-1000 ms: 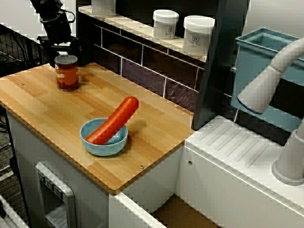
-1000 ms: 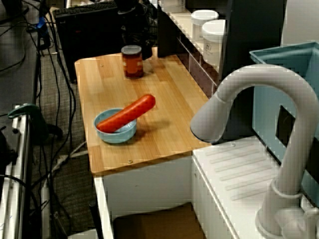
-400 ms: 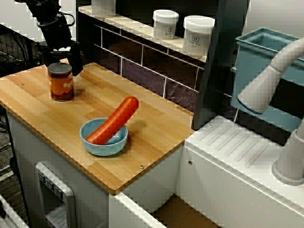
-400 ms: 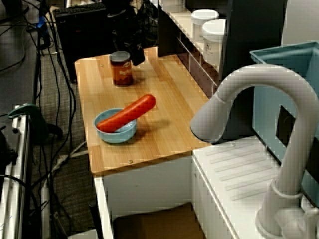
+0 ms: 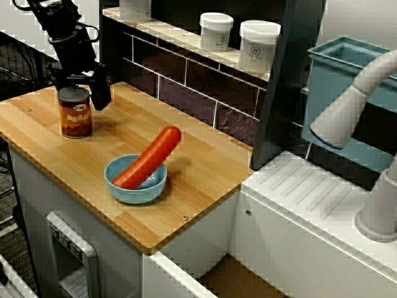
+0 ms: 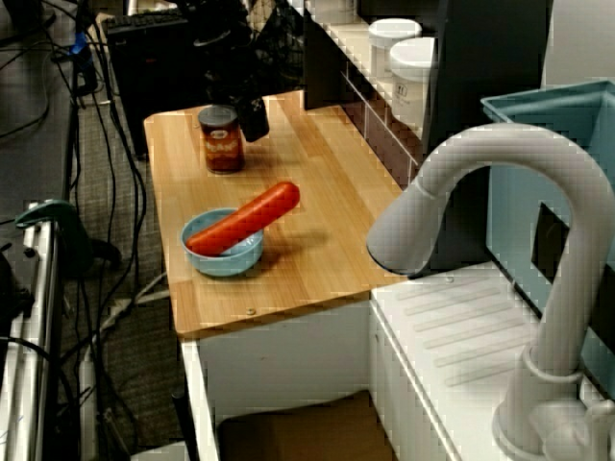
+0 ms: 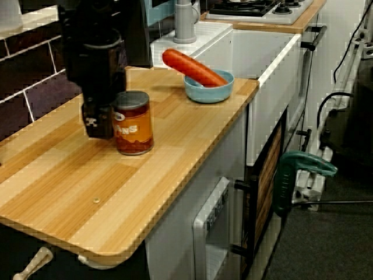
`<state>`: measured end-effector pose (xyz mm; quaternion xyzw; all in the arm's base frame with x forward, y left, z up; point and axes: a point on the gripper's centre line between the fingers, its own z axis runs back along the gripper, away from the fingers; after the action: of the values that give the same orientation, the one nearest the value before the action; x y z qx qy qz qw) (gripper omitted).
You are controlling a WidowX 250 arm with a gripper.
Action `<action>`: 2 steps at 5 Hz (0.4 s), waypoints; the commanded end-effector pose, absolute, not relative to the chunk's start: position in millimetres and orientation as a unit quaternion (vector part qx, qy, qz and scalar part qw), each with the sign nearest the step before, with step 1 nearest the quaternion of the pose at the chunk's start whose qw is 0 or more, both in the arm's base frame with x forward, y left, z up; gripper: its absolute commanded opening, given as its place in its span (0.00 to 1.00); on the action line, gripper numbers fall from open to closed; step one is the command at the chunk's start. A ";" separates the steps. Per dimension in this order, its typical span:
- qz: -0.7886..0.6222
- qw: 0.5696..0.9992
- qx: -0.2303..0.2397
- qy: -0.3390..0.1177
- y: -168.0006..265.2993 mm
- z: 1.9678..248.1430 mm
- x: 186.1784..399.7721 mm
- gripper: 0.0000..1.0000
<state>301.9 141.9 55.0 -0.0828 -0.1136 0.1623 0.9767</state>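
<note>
We judge tipping the main hazard. On the counter (image 5: 205, 167), the gripper (image 5: 79, 87) stands at the upright can (image 5: 75, 112), well apart from the sink (image 5: 322, 205). One finger touches it, but the two do not clamp it. A sideways drag could topple it. Wooden top, tiled wall (image 5: 186, 93); bowl (image 5: 139, 194) holding a sausage (image 5: 149, 158).

This is a mock kitchen set up in a lab. A wooden table (image 5: 205, 155) is backed by dark tiles (image 5: 186, 99), with white jars (image 5: 259, 45) at twelve o'clock and a grey faucet (image 6: 480, 163) at three o'clock. Seen from the sink end, loose cables (image 6: 104, 192) trail across the floor at nine o'clock, and the low side view shows a stove (image 7: 256, 7) at one o'clock.
</note>
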 end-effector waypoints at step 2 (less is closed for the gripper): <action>0.162 0.972 -0.078 -0.148 152.3 85.8 300.3 1.00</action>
<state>312.3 148.0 71.8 -0.0864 -0.1287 0.1625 0.9745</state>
